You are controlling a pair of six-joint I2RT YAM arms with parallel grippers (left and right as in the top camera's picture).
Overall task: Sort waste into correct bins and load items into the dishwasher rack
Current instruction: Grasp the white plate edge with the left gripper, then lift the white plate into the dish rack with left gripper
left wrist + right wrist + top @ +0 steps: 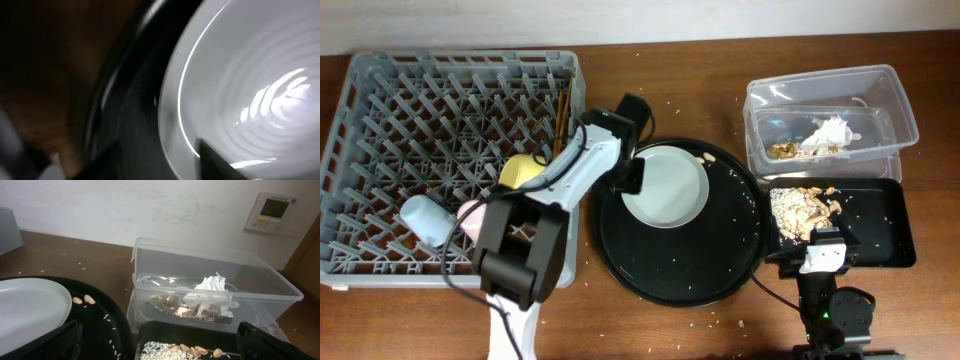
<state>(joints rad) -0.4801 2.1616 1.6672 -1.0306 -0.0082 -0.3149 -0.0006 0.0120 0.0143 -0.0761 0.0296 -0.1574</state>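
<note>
Left end effector (629, 180) at plate (668, 190) rim; tissue (830, 133) in clear tub (820, 80)

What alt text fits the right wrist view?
A clear plastic tub holds crumpled white tissue and a gold foil wrapper. In front, a shallow black tray of tan food scraps sits between the open fingers of the right gripper; a pale plate on a round black tray lies at left.

A pale grey-green round plate (665, 187) lies toward twelve o'clock in the large round black tray (680, 272), with the left gripper (629, 179) at the plate's nine o'clock rim. At the tray's nine o'clock, the big square grey pegged plastic rack (380, 90) holds a yellow bowl (523, 170), a small pink cup (470, 213) and a small light-blue cup (428, 220).
</note>
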